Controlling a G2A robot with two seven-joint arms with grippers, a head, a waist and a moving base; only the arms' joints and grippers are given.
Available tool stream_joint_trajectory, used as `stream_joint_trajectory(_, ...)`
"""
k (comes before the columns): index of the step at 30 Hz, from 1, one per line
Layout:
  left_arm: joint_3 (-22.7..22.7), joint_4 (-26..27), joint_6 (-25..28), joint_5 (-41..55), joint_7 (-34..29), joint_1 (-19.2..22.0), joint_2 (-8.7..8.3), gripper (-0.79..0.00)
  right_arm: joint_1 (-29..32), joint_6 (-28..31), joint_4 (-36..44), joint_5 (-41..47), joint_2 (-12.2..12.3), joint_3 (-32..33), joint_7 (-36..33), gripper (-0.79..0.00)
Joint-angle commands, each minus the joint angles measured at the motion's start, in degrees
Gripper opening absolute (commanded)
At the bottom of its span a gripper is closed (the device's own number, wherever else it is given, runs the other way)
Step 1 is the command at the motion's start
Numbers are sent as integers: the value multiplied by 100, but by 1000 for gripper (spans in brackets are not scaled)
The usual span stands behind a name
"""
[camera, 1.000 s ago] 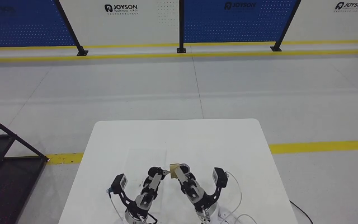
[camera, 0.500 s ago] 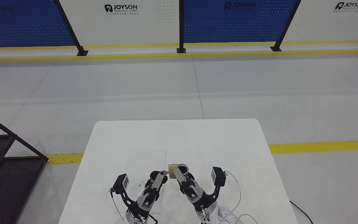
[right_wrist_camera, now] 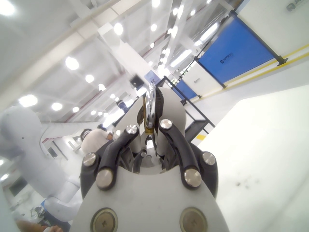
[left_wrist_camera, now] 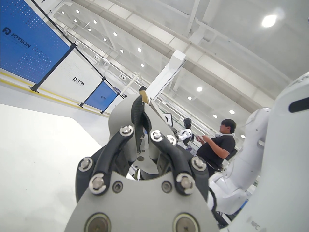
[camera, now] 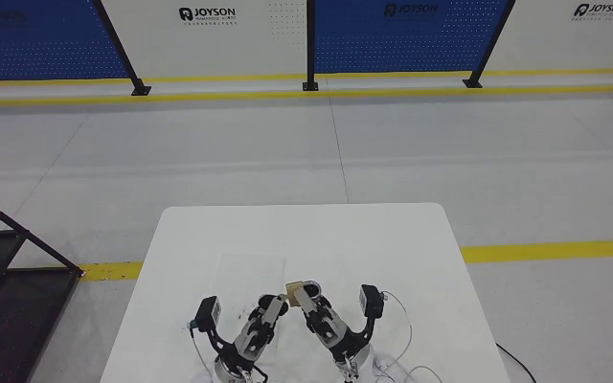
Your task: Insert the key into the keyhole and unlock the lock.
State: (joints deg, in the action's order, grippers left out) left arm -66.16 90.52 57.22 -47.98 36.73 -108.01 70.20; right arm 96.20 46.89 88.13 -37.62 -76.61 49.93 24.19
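Above the table's near edge, the left fingers are pinched tight on the key, which is barely seen, while the right fingers clamp the lock by its shackle just beyond, its keyhole hidden.
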Motion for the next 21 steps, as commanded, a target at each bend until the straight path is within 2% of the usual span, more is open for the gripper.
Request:
stream_joint_trajectory(1,-51,22,-75,-297,165,-21,7,-785,15,1,18,14,4,7,-30,-785)
stream_joint_trajectory(9,-163,-2,-724,-1625,1058,-53,36,-785,110,7,132,72,39,82,-188,-785)
stream_joint_trajectory(21,-79,-267,-1697,-3163,2253,77,22,-785,269,-186,365,275,108,191,-640,-785)
